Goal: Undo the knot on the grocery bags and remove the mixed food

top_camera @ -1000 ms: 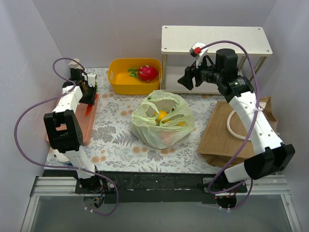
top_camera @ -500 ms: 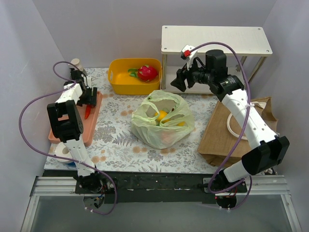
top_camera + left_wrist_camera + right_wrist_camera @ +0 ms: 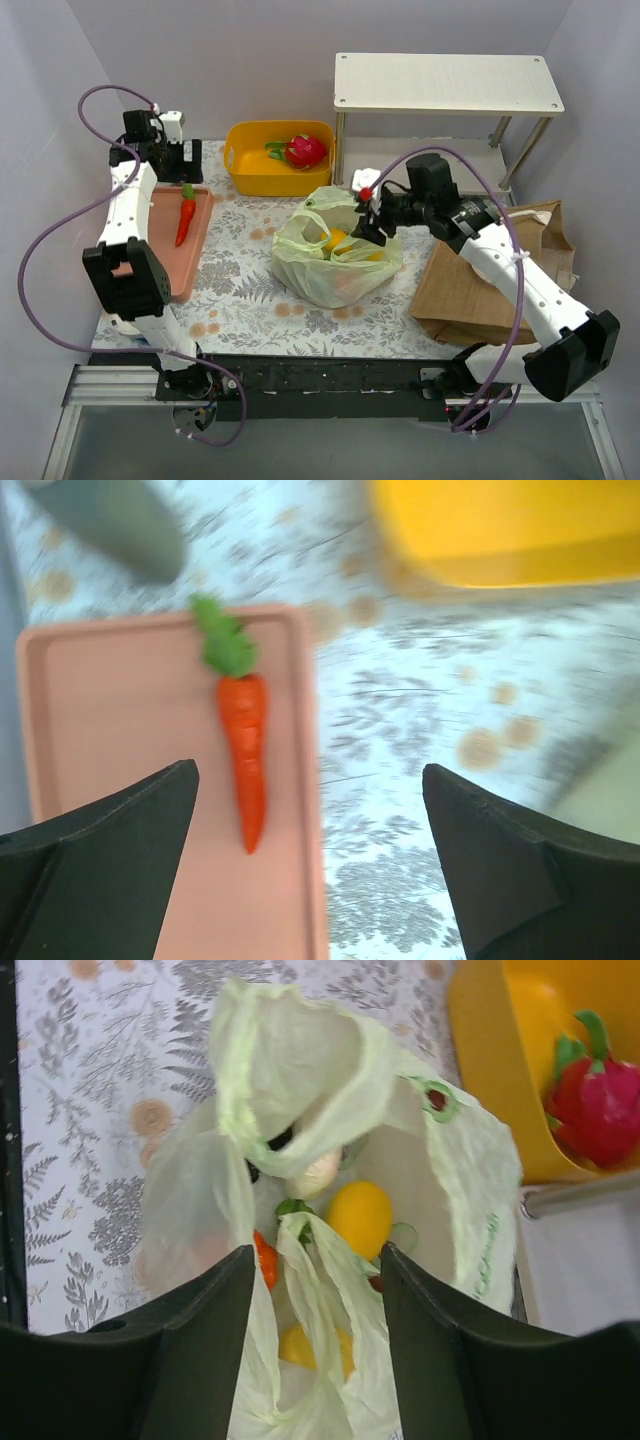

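pale green bag (image 3: 312, 266) gapes open, yellow fruit (image 3: 360, 1216) inside.

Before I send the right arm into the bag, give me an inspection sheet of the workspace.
Surface: floral-print tablecloth, flat.
Job's things: thin pale green plastic bag open, yellow fruit inside; stiff brown tote lying flat; orange carrot on pink tray; red dragon fruit in yellow bin.
Clutter: white shelf.
Grippers: left gripper open above carrot; right gripper open over green bag.
Cables: purple cables loop clear of bag.
Surroundings: pale walls.
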Controlling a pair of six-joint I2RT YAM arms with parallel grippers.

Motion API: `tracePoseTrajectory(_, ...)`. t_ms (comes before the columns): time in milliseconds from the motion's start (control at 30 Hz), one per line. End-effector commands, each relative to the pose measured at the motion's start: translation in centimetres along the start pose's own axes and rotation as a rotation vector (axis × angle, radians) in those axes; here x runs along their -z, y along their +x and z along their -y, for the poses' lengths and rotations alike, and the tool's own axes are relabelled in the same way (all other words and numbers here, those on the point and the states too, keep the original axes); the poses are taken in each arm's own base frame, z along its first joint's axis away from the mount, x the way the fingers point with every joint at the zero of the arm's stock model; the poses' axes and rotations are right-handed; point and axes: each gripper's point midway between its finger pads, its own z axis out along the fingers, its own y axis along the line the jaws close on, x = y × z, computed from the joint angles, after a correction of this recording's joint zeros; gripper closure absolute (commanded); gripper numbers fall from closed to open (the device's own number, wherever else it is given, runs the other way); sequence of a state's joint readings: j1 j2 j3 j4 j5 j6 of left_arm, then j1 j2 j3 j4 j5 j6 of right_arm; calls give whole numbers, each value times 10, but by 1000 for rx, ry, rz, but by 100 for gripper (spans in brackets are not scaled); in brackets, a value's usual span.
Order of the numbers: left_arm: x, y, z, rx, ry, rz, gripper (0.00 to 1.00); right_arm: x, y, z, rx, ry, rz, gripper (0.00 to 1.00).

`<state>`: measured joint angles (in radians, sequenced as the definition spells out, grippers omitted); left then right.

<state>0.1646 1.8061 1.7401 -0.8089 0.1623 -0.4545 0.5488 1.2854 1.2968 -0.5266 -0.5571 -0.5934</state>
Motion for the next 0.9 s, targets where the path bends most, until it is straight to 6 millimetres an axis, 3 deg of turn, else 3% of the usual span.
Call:
tracePoseTrajectory(0, 65, 11, 105, -157, 391, 123, 7, -19, 13, -34, 187, -120, -28, 42)
tracePoseTrajectory(67, 84, 17, 141, -213, 482, 170, 9, -35, 27, -36, 209, -128, -74, 46)
tracePoseTrajectory(133, 90, 46, 189, -260, 607, 120, 10, -45, 31, -23, 209, -66, -90, 50)
tracePoseTrajectory(233, 98, 72, 218, -257, 692, 79, 10, -63, 35, 7, 129, 48, -118, 54)
tracePoseTrajectory(400, 92, 80, 209, -249, 622, 76, 10, -95, 58, 27, 14, 93, -196, 53)
tracePoseTrajectory(500, 95, 76, 206, -257, 601, 94, 8, -115, 84, 31, -53, 104, -249, 45)
tracePoseTrajectory(533, 97, 74, 207, -262, 605, 102, 8, -124, 96, 30, -79, 93, -271, 36)
tracePoseTrajectory(633, 98, 76, 208, -260, 613, 99, 8, -139, 114, 34, -152, 122, -306, 20)
tracePoseTrajectory(867, 103, 80, 211, -257, 635, 111, 8, -162, 156, 44, -216, 164, -377, 15)
